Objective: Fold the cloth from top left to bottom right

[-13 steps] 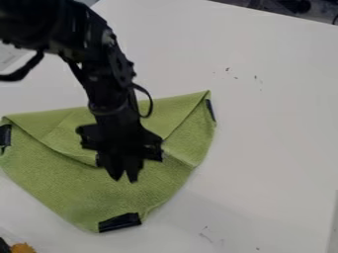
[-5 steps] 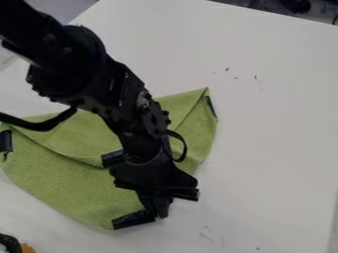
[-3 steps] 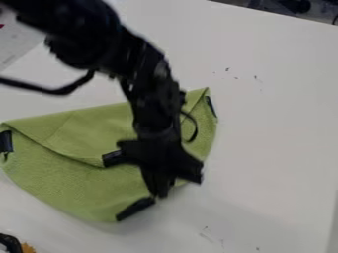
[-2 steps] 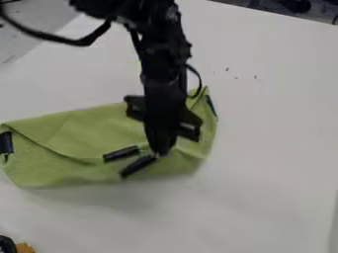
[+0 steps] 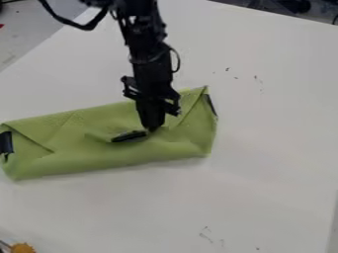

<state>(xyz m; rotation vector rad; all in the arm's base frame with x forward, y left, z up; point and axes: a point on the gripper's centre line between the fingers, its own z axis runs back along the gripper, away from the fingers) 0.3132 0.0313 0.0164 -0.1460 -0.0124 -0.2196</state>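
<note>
Finding: the black two-finger gripper [image 5: 152,129] stands over the middle of the green cloth [image 5: 99,153], its fingers [image 5: 151,112] narrow and apparently closed on a pinch of fabric. The cloth lies on the white table [image 5: 264,153], beneath the fingertips and to both sides of them. Changed since the earlier frames: the corner lately on the camera side of the fingers is drawn up and inward, and its black tab [image 5: 129,136] now rests just beside the fingertips, toward the view's left. The former rounded point on the camera side is gone; a long, fairly straight fold replaces it. Assessment: a second flap is nearly laid over the first, leaving a band-shaped bundle. This fold runs away from the camera, contrary to the stated top-left to bottom-right direction. Recommended next: lower the corner, release gently; a snag could drag the flap open
</note>
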